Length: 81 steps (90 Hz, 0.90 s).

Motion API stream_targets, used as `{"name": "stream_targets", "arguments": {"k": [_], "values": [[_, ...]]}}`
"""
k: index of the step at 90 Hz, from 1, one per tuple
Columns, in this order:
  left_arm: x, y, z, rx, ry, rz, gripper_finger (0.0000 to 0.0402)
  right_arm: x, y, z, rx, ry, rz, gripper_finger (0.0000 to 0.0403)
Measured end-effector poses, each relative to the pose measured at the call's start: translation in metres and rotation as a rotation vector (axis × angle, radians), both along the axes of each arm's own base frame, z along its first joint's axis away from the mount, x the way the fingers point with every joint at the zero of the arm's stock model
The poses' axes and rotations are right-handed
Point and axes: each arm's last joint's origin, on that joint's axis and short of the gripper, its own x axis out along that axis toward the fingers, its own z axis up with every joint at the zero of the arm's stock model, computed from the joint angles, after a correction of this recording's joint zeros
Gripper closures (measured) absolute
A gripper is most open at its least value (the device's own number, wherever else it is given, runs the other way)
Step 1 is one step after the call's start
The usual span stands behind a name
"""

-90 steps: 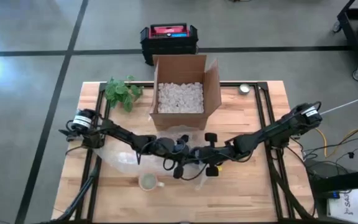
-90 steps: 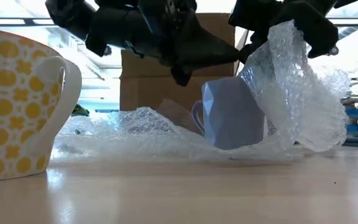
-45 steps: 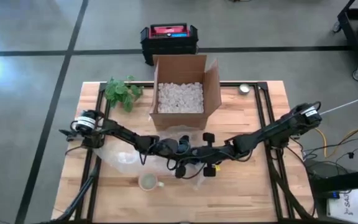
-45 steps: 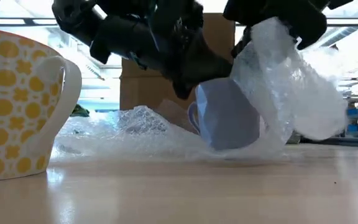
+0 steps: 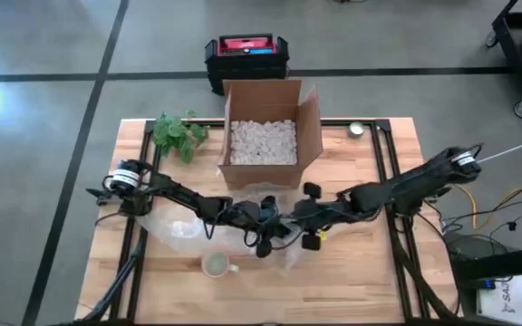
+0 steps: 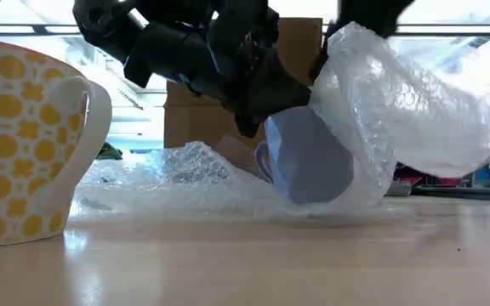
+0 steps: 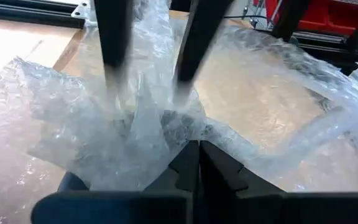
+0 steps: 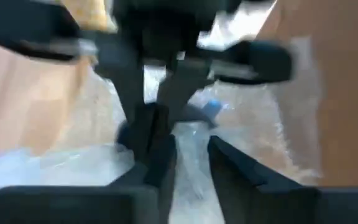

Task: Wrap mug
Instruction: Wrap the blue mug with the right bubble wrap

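A pale blue mug (image 6: 309, 161) stands tilted on a sheet of bubble wrap (image 6: 185, 183) at mid-table, its handle (image 6: 262, 161) toward the yellow mug. One flap of the wrap (image 6: 398, 102) arches up and over the mug's far side. My left gripper (image 7: 197, 152) is shut, its tips at crumpled wrap beside the mug's upper edge (image 6: 266, 119). My right gripper (image 5: 293, 217) holds the raised flap above the mug. In the high view both grippers meet over the wrap (image 5: 270, 195) and hide the mug. My left gripper comes slanting down from the table's left, and its shut fingertips (image 6: 249, 115) reach the mug's upper edge, where the wrap is bunched (image 7: 160, 127). Whether a layer is pinched between them, I cannot tell. My right gripper holds the wrap's raised flap at its top (image 6: 351, 38), from above. The contact lies at the low view's top edge and is blurred in its own wrist view. The flap hangs below it in a curve around the mug, its lower end on the table.
A yellow-patterned mug (image 5: 216, 264) stands near the front edge, left of the wrap. An open cardboard box (image 5: 265, 136) of packing peanuts stands behind the grippers, a green plant (image 5: 178, 134) to its left. Bare wood lies at the front right.
My right gripper has risen with the raised flap, which now curves farther over the mug. My left gripper has come down against the mug's upper edge. The mug has tipped and shifted a little toward the yellow mug.
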Motion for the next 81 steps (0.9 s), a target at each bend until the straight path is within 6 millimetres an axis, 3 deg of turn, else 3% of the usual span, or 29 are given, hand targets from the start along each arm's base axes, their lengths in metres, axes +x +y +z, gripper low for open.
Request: {"name": "stream_targets", "arguments": {"k": [13, 21, 28, 42, 50, 57, 69, 81], "values": [[0.0, 0.0, 0.0, 0.0, 0.0, 0.0, 0.04, -0.032, -0.003, 0.017, 0.025, 0.196, -0.045, 0.0252], [0.0, 0.0, 0.0, -0.001, -0.002, -0.001, 0.04, -0.06, -0.004, 0.018, 0.023, 0.332, -0.115, 0.024], [0.0, 0.0, 0.0, -0.001, -0.004, -0.001, 0.04, -0.081, -0.004, 0.007, 0.018, 0.417, -0.197, 0.0237], [0.0, 0.0, 0.0, -0.003, -0.012, -0.001, 0.04, -0.106, 0.008, -0.03, 0.076, 0.369, -0.225, 0.025], [0.0, 0.0, 0.0, -0.005, -0.018, -0.002, 0.04, -0.099, 0.017, -0.056, 0.138, 0.245, -0.153, 0.0266], [0.001, 0.0, 0.001, -0.008, -0.021, -0.001, 0.04, -0.082, 0.025, -0.068, 0.164, 0.049, -0.07, 0.0286], [0.001, 0.0, 0.001, -0.009, -0.026, -0.001, 0.04, -0.051, 0.03, -0.065, 0.051, -0.226, 0.021, 0.0333], [0.001, 0.0, 0.001, -0.017, -0.027, 0.001, 0.04, -0.025, 0.029, -0.061, -0.021, -0.313, 0.09, 0.0387]]}}
